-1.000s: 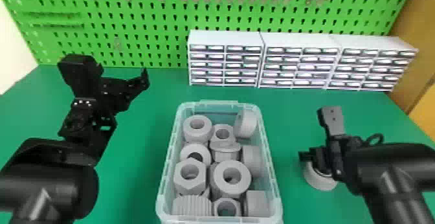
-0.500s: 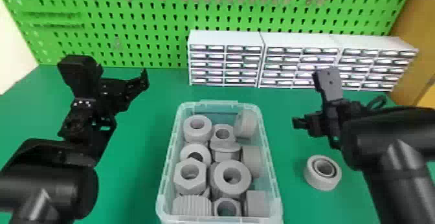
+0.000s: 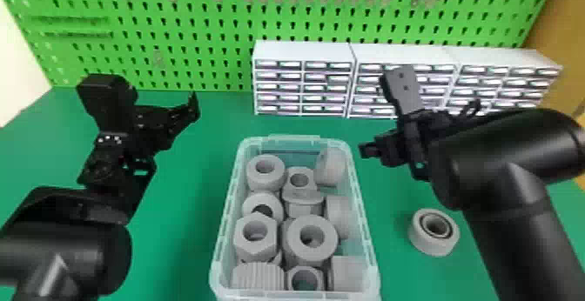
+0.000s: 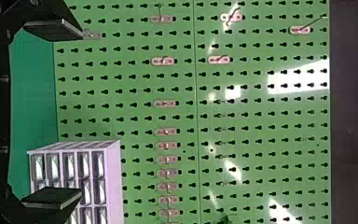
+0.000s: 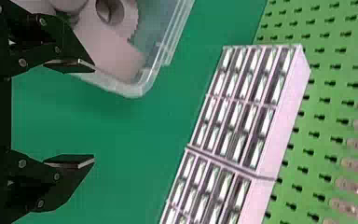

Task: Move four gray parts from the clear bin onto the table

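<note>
Several gray parts, among them a hex nut point(image 3: 255, 235) and a thick ring point(image 3: 312, 238), lie in the clear bin point(image 3: 364, 217). One gray ring part point(image 3: 434, 232) rests on the green table, right of the bin. My right gripper point(image 3: 370, 150) is raised beside the bin's far right corner; in the right wrist view the right gripper point(image 5: 93, 114) stands open and holds nothing, with a bin corner point(image 5: 135, 88) past one finger. Parked at the left is my left gripper point(image 3: 193, 108); the left wrist view has the left gripper point(image 4: 81, 114) open and nothing held.
White drawer cabinets point(image 3: 304, 78) line the back of the table point(image 3: 187, 217) behind the bin, below a green pegboard point(image 3: 191, 39) with metal hooks. The right forearm reaches over the table's right side, close behind the ring part.
The right gripper has let go of the ring part, leaving it on the table, then risen and moved away toward the bin's far right corner. The left arm has kept still.
</note>
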`<act>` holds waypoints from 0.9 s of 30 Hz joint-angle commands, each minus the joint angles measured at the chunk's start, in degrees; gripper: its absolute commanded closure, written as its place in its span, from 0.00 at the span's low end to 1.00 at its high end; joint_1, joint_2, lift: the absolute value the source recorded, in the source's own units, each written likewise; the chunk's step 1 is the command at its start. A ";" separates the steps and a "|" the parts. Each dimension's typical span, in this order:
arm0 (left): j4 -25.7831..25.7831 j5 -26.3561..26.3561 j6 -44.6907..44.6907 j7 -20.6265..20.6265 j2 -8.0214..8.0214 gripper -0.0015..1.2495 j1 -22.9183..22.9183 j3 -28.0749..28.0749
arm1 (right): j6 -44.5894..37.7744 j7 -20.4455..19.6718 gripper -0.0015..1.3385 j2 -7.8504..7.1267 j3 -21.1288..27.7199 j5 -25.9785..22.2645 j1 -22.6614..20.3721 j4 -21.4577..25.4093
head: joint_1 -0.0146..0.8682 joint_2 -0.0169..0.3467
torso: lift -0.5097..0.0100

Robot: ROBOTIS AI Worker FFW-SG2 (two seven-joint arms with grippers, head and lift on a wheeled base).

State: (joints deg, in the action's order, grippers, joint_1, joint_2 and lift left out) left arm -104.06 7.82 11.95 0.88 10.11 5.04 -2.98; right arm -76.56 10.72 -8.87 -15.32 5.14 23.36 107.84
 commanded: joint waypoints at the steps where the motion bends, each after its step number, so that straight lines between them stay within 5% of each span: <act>1: 0.00 0.00 0.00 0.00 0.00 0.09 0.06 -0.01 | -2.10 0.00 0.42 0.26 -3.57 -1.09 1.25 0.53 | 0.79 0.12 | 0.89; 11: 0.00 -0.09 0.00 0.00 0.00 0.09 0.06 0.08 | -5.53 0.00 0.42 0.79 -7.97 -3.47 1.69 1.49 | 0.79 0.12 | 0.89; 22: -0.09 0.44 0.00 0.00 -0.26 0.09 0.24 1.48 | -7.11 0.00 0.42 -0.71 -16.58 -7.25 5.21 0.88 | 0.79 0.12 | 0.89; 27: 0.00 1.67 0.00 -0.09 -1.58 0.09 0.59 2.80 | -7.90 0.00 0.42 -1.58 -20.89 -9.53 7.58 -0.44 | 0.79 0.12 | 0.89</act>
State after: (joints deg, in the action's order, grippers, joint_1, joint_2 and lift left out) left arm -104.15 8.51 11.95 0.87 9.53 5.35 -1.18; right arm -83.86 10.72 -9.77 -32.88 -2.56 29.09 108.39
